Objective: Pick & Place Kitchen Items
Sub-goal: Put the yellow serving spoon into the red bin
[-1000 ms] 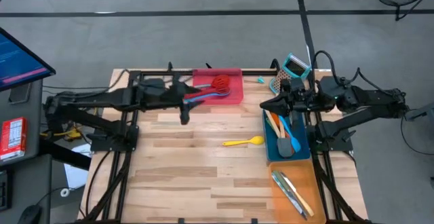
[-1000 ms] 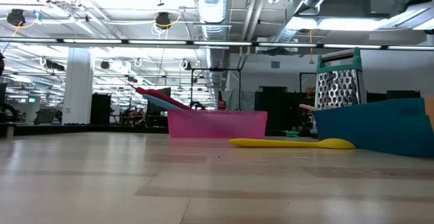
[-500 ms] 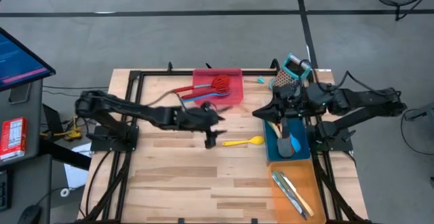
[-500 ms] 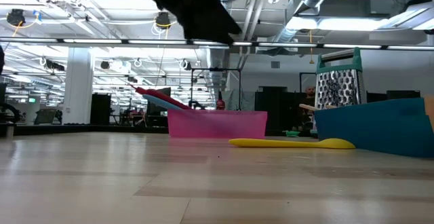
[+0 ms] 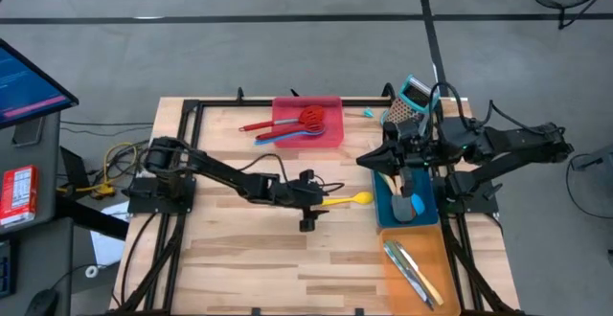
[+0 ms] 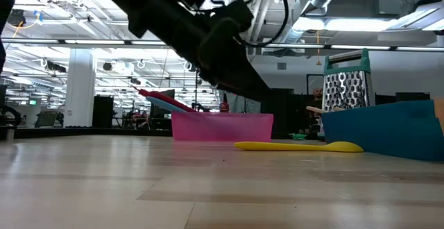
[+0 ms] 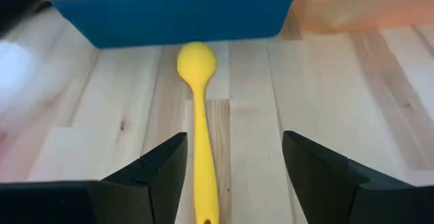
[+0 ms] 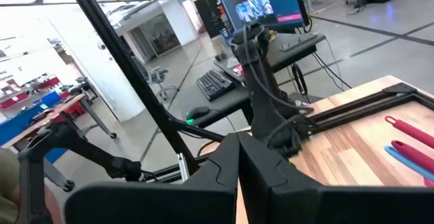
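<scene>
— Room first: how much open table [image 5: 249, 249] is there?
— Plenty. The whole near half of the pale plank top is bare from its left edge until the orange tray [image 5: 414, 270] at the near right corner. The far left corner is bare too.
— And the left gripper [image 5: 330, 201]?
— Reached out to the table's middle, fingers [image 7: 149, 173] spread apart, straddling the handle of the yellow spoon [image 5: 347, 199]. The spoon lies flat on the wood, its bowl just short of the blue tray [image 5: 406, 222].
— Along the far edge?
— One red tray [image 5: 308, 122] at the middle, with two red utensils [image 5: 287, 121] and a blue utensil [image 5: 287, 134] whose handles stick out over its left rim. Toward the far right corner stands one box grater [image 5: 410, 101].
— The right gripper [image 5: 388, 160]?
— Above the blue tray's far end, fingers [image 8: 224, 173] pressed together, holding nothing visible.
— Counts?
— Three trays. The blue one holds several utensils, orange, blue and grey among them; I can't count them exactly. The orange holds a few pieces of silver cutlery [image 5: 410, 268].
— Beyond the table?
— Grey floor, a monitor [image 5: 29, 81] off the left side, an open hall with ceiling ducts.
</scene>
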Motion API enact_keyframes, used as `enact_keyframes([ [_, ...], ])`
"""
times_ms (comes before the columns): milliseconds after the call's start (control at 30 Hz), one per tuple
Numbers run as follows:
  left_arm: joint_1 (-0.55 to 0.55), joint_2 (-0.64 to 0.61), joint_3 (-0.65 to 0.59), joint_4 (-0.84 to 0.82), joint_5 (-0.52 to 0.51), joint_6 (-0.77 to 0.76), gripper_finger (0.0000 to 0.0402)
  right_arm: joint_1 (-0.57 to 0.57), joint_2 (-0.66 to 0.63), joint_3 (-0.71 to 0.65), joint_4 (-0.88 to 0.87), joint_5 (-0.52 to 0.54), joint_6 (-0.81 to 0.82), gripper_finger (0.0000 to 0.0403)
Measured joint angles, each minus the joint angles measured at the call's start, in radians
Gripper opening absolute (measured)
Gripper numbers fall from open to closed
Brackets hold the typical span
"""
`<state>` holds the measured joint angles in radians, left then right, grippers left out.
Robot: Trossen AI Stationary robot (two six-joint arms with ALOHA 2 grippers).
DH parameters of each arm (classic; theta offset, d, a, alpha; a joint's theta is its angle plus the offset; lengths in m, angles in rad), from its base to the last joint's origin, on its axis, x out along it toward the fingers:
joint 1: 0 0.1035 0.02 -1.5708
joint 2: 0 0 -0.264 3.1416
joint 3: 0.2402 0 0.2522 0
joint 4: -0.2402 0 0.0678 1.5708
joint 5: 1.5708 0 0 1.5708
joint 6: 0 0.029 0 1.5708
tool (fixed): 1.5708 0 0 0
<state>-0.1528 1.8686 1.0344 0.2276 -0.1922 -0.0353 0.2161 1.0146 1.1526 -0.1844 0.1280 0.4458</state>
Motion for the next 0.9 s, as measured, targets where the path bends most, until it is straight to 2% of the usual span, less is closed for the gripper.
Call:
enact_keyframes([
  [400, 0.014, 0.151, 0.000, 0.239, 0.017, -0.030, 0.0225, 0.010, 0.001, 0.000, 0.006, -0.001, 0.035, 0.0002],
  [633, 0.066, 0.217, 0.000, 0.254, 0.016, -0.100, 0.0226, 0.035, 0.001, 0.000, 0.006, -0.002, 0.035, 0.0002],
  [900, 0.093, 0.242, 0.000, 0.269, 0.053, -0.104, 0.0226, 0.047, 0.001, 0.000, 0.006, -0.002, 0.035, 0.0002],
])
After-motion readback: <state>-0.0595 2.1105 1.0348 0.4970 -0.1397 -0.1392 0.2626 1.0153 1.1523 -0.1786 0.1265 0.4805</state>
